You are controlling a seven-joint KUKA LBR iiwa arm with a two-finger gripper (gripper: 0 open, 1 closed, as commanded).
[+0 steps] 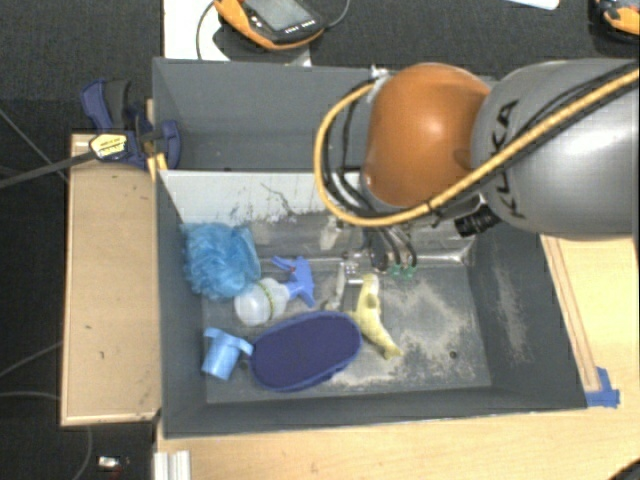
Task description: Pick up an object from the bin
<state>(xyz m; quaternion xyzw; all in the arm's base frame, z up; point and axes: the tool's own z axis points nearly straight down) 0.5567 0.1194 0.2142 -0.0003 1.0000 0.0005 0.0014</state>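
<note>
yellow banana (pixel 374 322); long axis front-to-back, near tip rightward

Finding 1: one marking is reading clearly. The brand name KUKA (pixel 507 160) is standing in dark capital letters on the grey casing of the robot arm (pixel 575 158), just beside the orange cover (pixel 425 128) at its wrist. The letters are running up and down the view, turned on their side.

Finding 2: the orange handheld device (pixel 272 13), lying on the white sheet (pixel 190 8) beyond the far wall of the bin (pixel 250 88), is showing a pale display with dark marks along its top edge. These marks are not resolving into legible characters or numbers.
</note>
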